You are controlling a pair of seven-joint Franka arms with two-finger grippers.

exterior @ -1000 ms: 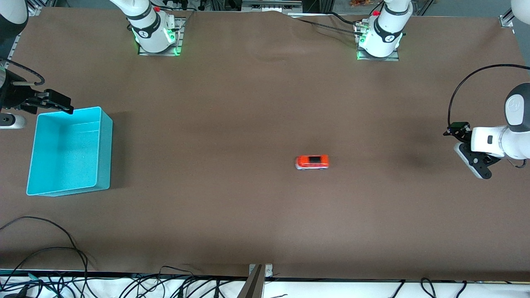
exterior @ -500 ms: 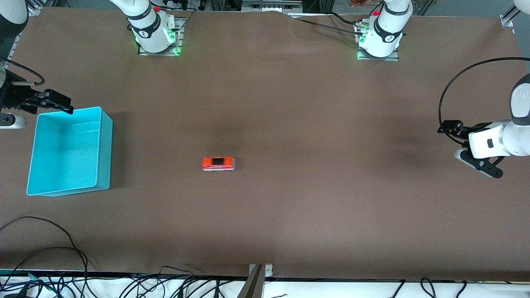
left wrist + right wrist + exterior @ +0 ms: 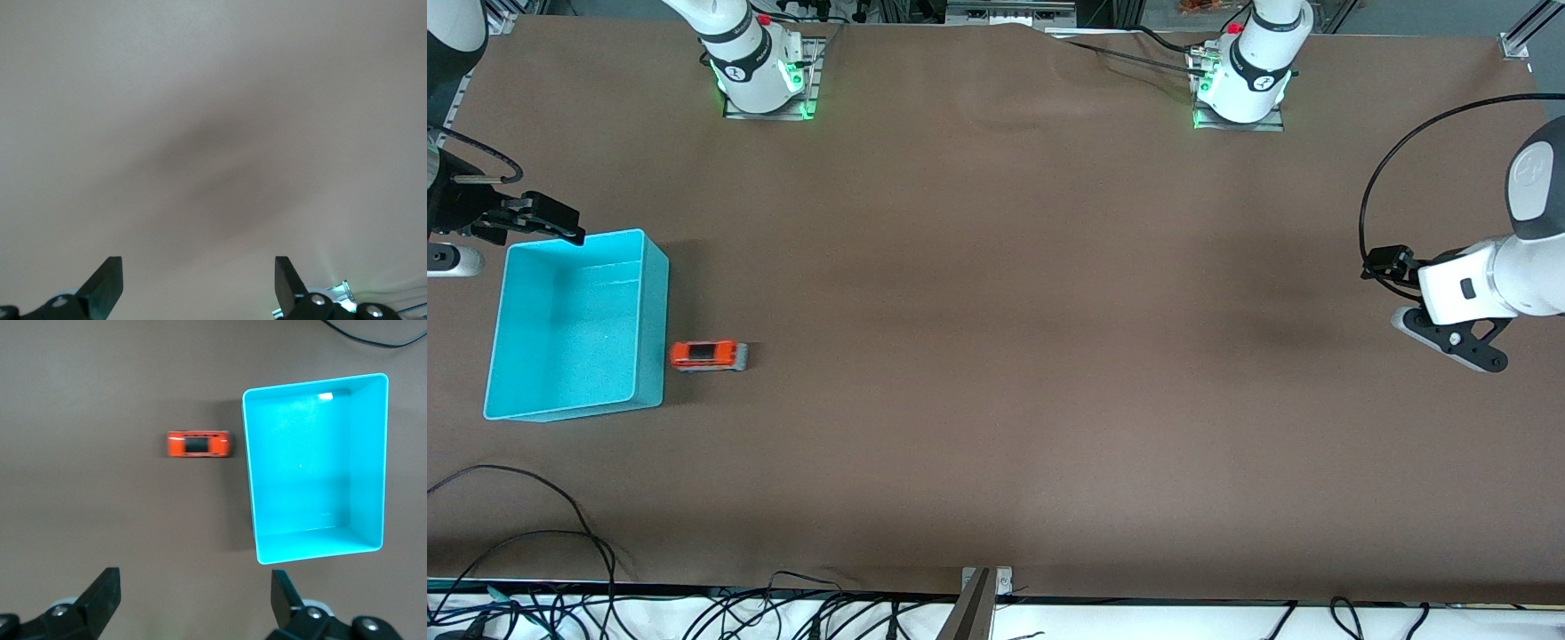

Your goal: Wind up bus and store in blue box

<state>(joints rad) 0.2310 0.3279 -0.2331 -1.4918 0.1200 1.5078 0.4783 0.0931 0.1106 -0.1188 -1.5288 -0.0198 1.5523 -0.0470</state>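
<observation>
The small orange-red bus (image 3: 708, 356) stands on the brown table close beside the long outer wall of the blue box (image 3: 569, 338), at the right arm's end; I cannot tell whether they touch. The box is open-topped with nothing in it. My right gripper (image 3: 547, 222) hangs open and empty over the table by the box's corner nearest the robots' bases. The right wrist view shows the bus (image 3: 199, 444), the box (image 3: 313, 473) and the open right gripper (image 3: 193, 600). My left gripper (image 3: 1458, 347) is open and empty over the left arm's end; its wrist view (image 3: 198, 287) shows mostly bare table.
Cables (image 3: 534, 533) lie along the table edge nearest the front camera. A metal bracket (image 3: 983, 587) sits at the middle of that edge. The arms' bases (image 3: 760, 76) stand along the edge farthest from that camera.
The bus has rolled across the table from near the middle toward the right arm's end, up to the box. The left gripper has shifted slightly. The right arm has not moved.
</observation>
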